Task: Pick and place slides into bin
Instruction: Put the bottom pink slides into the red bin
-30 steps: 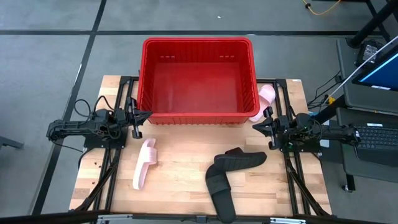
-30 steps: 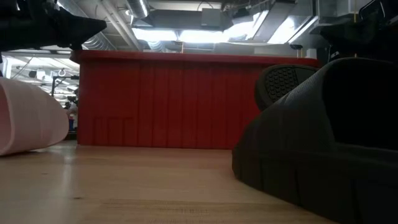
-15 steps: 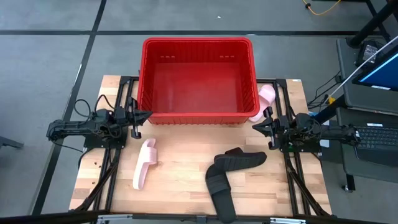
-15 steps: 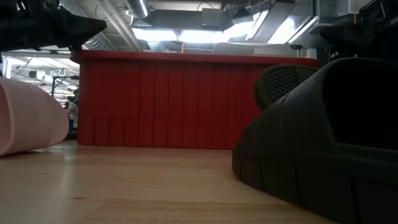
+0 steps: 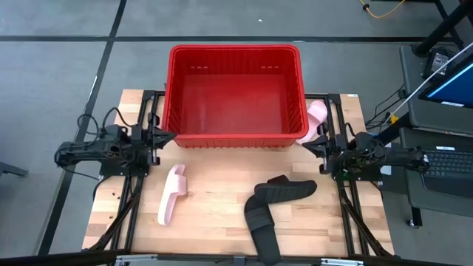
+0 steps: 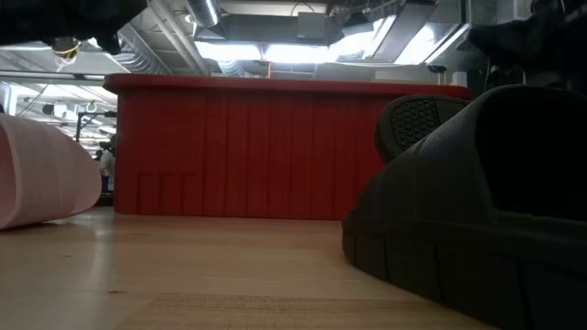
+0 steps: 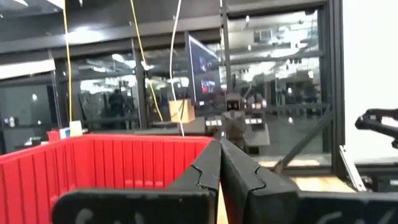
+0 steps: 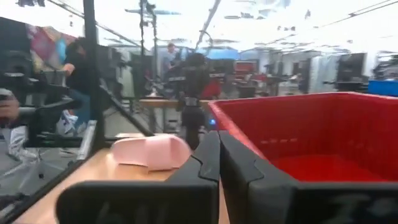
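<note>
The red bin point(image 5: 235, 96) stands at the table's far middle. One pale pink slide point(image 5: 172, 193) lies sole-down on the near left. The other pink slide point(image 5: 314, 118) lies beside the bin's right wall point(image 8: 152, 152). Two black slides lie near right, one point(image 5: 284, 190) resting across the end of the other point(image 5: 262, 225). My left gripper point(image 5: 171, 136) is shut, up in the air by the bin's near left corner, with nothing in it point(image 7: 219, 144). My right gripper point(image 5: 305, 145) is shut in the air by the bin's near right corner, also holding nothing point(image 8: 217, 135).
Black rails point(image 5: 140, 185) run along both sides of the wooden table point(image 5: 214, 214). A desk with a screen and keyboard point(image 5: 447, 159) stands beyond the right edge. People point(image 8: 74, 68) show in the room beyond the table. Bare wood lies between the pink slide and the black slides.
My left gripper has gone up and tipped its fingers upward; in the low view it has risen nearly out of the picture's top. The slides and the bin have stayed where they were.
</note>
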Motion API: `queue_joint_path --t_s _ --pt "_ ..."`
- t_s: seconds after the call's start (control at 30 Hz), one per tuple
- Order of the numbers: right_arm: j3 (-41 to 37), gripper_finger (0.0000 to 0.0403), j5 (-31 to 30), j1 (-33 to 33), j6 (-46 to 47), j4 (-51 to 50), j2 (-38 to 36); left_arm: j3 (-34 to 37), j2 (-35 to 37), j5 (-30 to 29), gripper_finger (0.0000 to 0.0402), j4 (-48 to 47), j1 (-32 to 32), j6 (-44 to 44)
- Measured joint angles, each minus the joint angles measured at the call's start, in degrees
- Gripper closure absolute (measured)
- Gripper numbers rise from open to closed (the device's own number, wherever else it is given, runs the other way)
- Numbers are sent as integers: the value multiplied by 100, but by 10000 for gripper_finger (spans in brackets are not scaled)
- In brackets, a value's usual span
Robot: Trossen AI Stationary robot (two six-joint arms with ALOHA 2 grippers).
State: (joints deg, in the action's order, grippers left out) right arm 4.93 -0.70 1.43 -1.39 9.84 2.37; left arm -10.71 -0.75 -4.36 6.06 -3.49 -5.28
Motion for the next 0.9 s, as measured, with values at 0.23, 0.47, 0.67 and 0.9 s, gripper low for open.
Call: queue_joint_path --t_s 0.23,0.47,0.67,0.9 --pt "768 398 -239 0 -196 -457 874 -578 -563 31 399 -817 0 -5" --pt "1418 399 -221 -35 -202 -506 1840 -927 -1592 425 399 -1433 135 359" --pt "1855 399 -162 -489 -210 -509 2597 -1419 -2742 146 399 -1412 741 408" --pt "1913 400 -631 -1391 -203 -510 2941 -2404 -3878 -1492 399 -1955 2119 435"
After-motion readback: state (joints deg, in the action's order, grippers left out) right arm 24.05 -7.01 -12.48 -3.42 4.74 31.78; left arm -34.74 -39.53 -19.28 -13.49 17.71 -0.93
